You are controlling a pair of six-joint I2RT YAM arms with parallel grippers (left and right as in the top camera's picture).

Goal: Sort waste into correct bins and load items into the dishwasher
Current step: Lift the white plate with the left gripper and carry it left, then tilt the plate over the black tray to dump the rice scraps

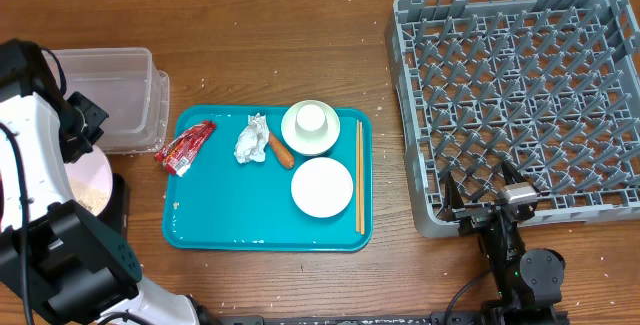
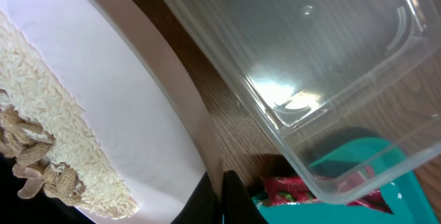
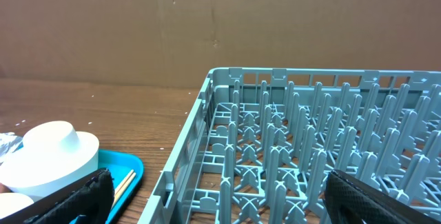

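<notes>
Round white plate: held up at the left edge of the table, just beside the clear tub, off the teal tray. Left gripper is closed, apparently pinching the plate's rim. The contact itself is hard to see in the wrist view.

Likely reason for the hold: the plate carries white rice that has to be scraped or tipped out before the plate can be racked. A dark shape lies below the plate; cannot confirm it is the black bin.

Plate appearance: smooth, glossy, mostly bare. The rice is packed along one side, with a few tan scraps among it.

Teal tray, remaining waste: red wrapper overhanging the left edge, paper wad and sausage side by side. Remaining dishes: one bowl with the small cup in it, a second bowl nearer, chopsticks lying along the right rim.

Dish rack: no dishes in it. Right gripper is parked at its near wall, jaws spread wide, holding nothing, presumably waiting for its turn to load
</notes>
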